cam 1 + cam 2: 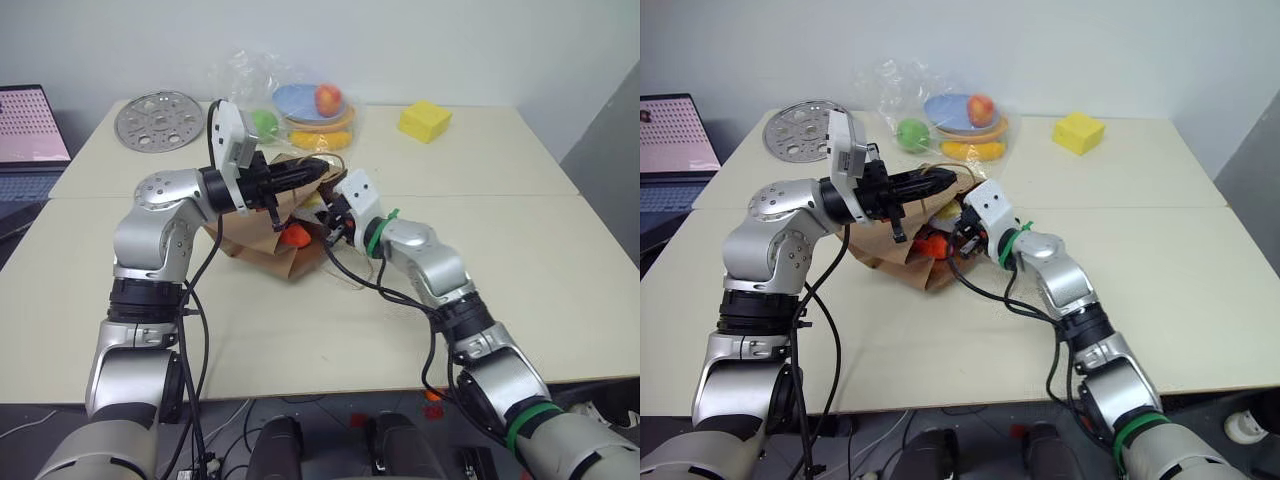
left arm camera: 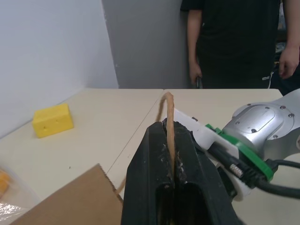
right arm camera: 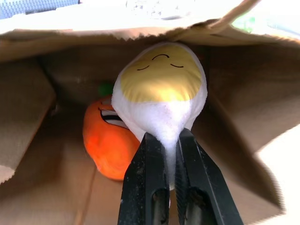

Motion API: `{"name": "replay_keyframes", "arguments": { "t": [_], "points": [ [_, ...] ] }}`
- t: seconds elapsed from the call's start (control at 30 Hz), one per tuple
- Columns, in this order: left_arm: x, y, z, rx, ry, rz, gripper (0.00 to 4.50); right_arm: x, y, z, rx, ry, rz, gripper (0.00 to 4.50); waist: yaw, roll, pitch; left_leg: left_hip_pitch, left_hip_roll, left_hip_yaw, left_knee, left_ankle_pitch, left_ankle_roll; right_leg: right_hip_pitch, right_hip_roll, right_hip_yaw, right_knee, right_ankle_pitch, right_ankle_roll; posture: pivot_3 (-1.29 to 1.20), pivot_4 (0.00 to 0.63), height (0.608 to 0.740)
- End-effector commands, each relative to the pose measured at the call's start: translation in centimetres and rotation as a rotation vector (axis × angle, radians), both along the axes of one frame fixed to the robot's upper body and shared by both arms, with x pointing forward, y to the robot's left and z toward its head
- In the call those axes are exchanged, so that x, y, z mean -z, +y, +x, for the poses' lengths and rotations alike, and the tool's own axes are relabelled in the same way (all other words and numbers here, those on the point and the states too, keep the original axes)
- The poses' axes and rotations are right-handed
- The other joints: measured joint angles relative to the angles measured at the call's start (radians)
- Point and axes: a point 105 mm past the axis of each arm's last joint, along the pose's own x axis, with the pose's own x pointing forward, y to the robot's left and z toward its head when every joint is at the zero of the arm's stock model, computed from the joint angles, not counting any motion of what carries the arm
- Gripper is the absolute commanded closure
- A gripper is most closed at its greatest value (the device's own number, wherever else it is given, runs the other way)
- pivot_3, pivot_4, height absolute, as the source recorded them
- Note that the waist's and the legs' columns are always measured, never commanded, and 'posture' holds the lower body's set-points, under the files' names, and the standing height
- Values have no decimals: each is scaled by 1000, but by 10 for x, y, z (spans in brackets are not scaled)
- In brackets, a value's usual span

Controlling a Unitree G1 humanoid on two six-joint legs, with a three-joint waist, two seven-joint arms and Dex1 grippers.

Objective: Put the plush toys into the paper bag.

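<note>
right end effector [image 3: 171, 140] pinches the egg [image 3: 159, 89] at the bag [image 3: 225, 117] mouth, carrot [image 3: 110, 145] already inside. left end effector [image 2: 171, 154] is clamped on the handle [image 2: 168, 112], holding the bag open mid-counter [image 1: 560, 280]. it should push deeper before releasing, so the egg cannot roll out.

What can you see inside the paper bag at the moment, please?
Inside the paper bag lies the orange carrot toy; the white egg toy sits at its mouth. The egg hides part of the carrot.
</note>
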Motion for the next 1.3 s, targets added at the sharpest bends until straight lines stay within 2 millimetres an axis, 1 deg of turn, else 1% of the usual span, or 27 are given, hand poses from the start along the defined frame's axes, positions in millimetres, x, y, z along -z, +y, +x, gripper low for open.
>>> {"name": "replay_keyframes", "arguments": {
  "t": [0.03, 0.3, 0.4, 0.57, 0.73, 0.87, 0.93, 0.97, 1.03, 1.07, 1.1, 1.17, 1.23, 1.3],
  "points": [
    [-11, -1, -6, 14, -56, 5, 4500, -10, 2, 6, 8, -45, 42, 4485, 2, 0, 0, 0, 0, 0, 0, 0, 0, 0, 0, 0, 0, 0, 0, 0, 150, 740],
    [-11, -1, -6, 14, -52, 3, 4500, 15, 2, 13, 26, 28, 22, 4485, 1, 0, 0, 0, 0, 0, 0, 0, 0, 0, 0, 0, 1, 0, 0, 0, 150, 740],
    [-11, -1, -5, 12, -52, 0, 4500, 25, -1, 11, 14, 57, -3, 3616, 0, 0, 0, 0, 0, 0, 0, 0, 0, 0, 0, 0, 1, 0, 0, 0, 150, 740],
    [-11, -1, -5, 12, -50, -1, 4500, 19, -9, 11, 22, 44, 9, 1837, 0, 0, 0, 0, 0, 0, 0, 0, 0, 0, 0, 0, 0, 0, 0, 0, 150, 740],
    [-11, -3, -5, 15, -49, -5, 4500, 18, -21, 11, 45, 36, 5, 46, 1, 0, 0, 0, 0, 0, 0, 0, 0, 0, 0, 0, 0, 0, 0, 0, 150, 740],
    [-11, -5, -5, 19, -48, -6, 4500, 1, -33, 3, 49, 2, 39, 46, 2, 0, 0, 0, 0, 0, 0, 0, 0, 0, 0, 0, 0, 0, 0, 0, 150, 740],
    [-11, -5, -5, 20, -48, -6, 4500, -4, -35, -2, 45, -4, 47, 46, 2, 0, 0, 0, 0, 0, 0, 0, 0, 0, 0, 0, 0, 0, 0, 0, 150, 740],
    [-11, -5, -6, 19, -48, -6, 4500, -7, -37, -6, 38, -4, 52, 46, 2, 0, 0, 0, 0, 0, 0, 0, 0, 0, 0, 0, 0, 0, 0, 0, 150, 740],
    [-10, -4, -6, 17, -46, -4, 4500, -6, -40, -30, -41, 29, 42, 46, 2, 0, 0, 0, 0, 0, 0, 0, 0, 0, 0, 0, 0, 0, 0, 0, 150, 740],
    [-9, -3, -6, 17, -44, -4, 4500, 0, -40, -45, -102, 45, -3, 46, 3, 0, 0, 0, 0, -1, -1, 0, 0, 0, 0, -1, 0, 0, 0, 0, 150, 740],
    [-9, -3, -6, 17, -43, -4, 4500, 5, -40, -57, -142, 58, -36, 46, 5, 0, 0, 0, 0, -1, -1, 0, 0, 0, 0, -1, 0, 0, 0, 0, 150, 740],
    [-9, -3, -5, 16, -41, -4, 4500, 17, -41, -72, -185, 86, -99, 46, 5, 0, 0, 0, 0, -1, -1, 0, -1, 1, 0, -1, 0, 0, 0, 0, 150, 740],
    [-9, -4, -5, 17, -42, -6, 4500, 39, -41, -78, -183, 98, -199, 46, 4, 0, 0, 0, 0, -1, -1, 0, -1, 0, 0, -1, 0, 0, 0, 0, 150, 740],
    [-9, -6, -4, 20, -42, -8, 4500, 49, -39, -77, -156, 123, -212, 46, -2, 0, 0, 0, 0, -1, 0, 0, 0, 0, 0, 0, 0, 0, 0, 0, 150, 740]
  ]
}}
